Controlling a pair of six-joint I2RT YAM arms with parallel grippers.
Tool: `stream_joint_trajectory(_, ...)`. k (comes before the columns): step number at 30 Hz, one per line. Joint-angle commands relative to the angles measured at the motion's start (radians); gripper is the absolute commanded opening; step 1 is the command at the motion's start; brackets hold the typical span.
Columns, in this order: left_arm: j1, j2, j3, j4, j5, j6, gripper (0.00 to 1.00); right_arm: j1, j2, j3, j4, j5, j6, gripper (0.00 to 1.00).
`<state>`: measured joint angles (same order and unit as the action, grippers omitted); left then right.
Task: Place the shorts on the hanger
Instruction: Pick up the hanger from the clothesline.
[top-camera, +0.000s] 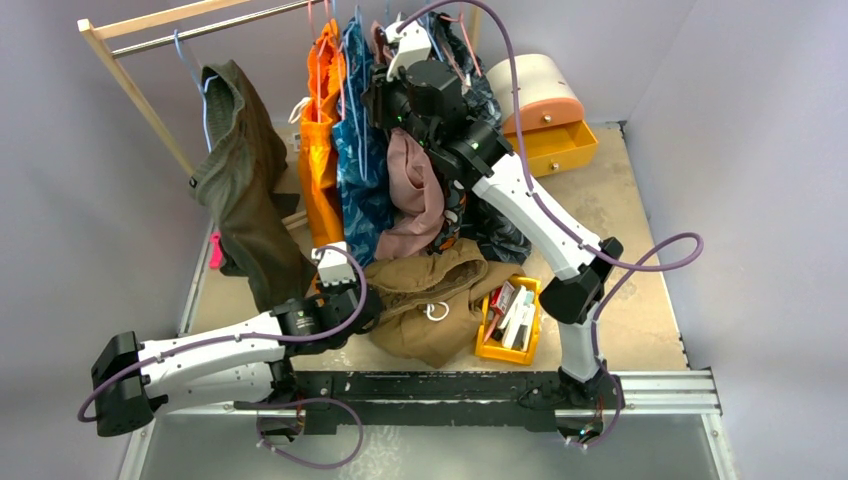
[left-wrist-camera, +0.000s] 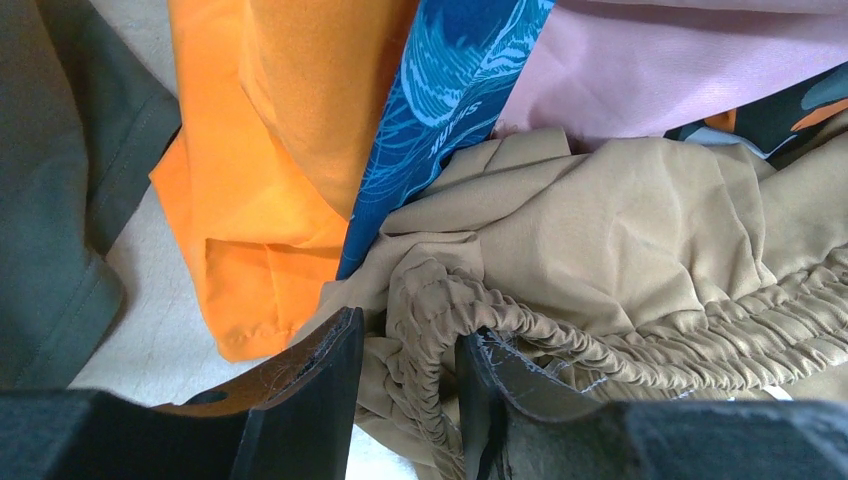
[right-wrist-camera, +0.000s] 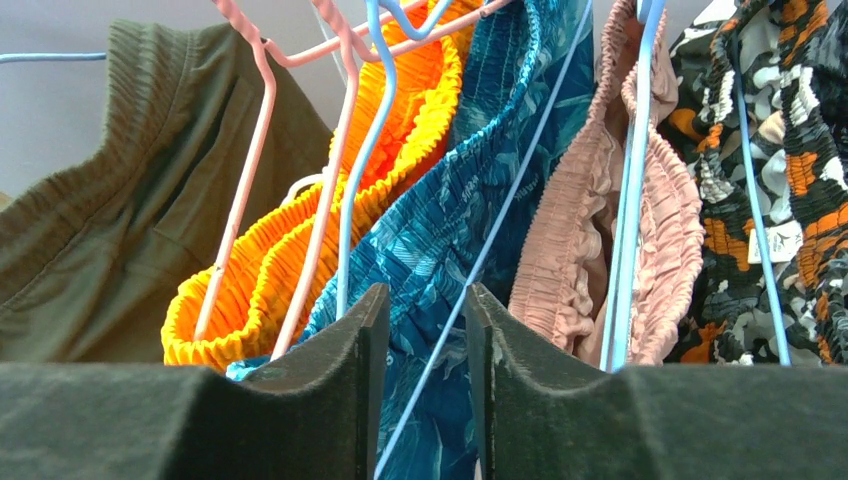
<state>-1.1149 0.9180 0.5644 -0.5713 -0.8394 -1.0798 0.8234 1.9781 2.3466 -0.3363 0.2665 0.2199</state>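
Observation:
The tan-brown shorts (top-camera: 440, 300) lie crumpled on the table below the hanging clothes. My left gripper (top-camera: 352, 275) is at their left edge. In the left wrist view its jaws (left-wrist-camera: 410, 325) stand apart around the gathered waistband (left-wrist-camera: 430, 320), one finger on each side, without pinching it. My right gripper (top-camera: 385, 60) is raised at the rack among the hung garments. In the right wrist view it (right-wrist-camera: 427, 295) is open, and a thin light-blue hanger wire (right-wrist-camera: 500, 225) runs slantwise between its fingers with room on both sides.
A wooden rack (top-camera: 130, 80) holds an olive garment (top-camera: 240, 180), orange shorts (top-camera: 320, 130), blue patterned shorts (top-camera: 360, 170) and pink shorts (top-camera: 415, 190), some on pink hangers (right-wrist-camera: 240, 190). A yellow bin (top-camera: 487, 335) stands right of the tan shorts. A drawer box (top-camera: 550, 120) stands at the back right.

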Motion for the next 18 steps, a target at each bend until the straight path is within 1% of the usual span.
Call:
stream_joint_trajectory(1, 0.003, -0.001, 0.005, 0.031, -0.007, 0.017, 0.37, -0.004, -0.052, 0.012, 0.099, 0.006, -0.025, 0.4)
stream_joint_trajectory(6, 0.003, -0.001, 0.011, 0.03, -0.007, 0.02, 0.37, -0.003, -0.078, 0.022, 0.114, -0.031, -0.019, 0.46)
stream_joint_trajectory(18, 0.003, 0.011, 0.015, 0.036, 0.0, 0.018, 0.37, -0.001, 0.004, 0.156, 0.048, -0.063, -0.04, 0.49)
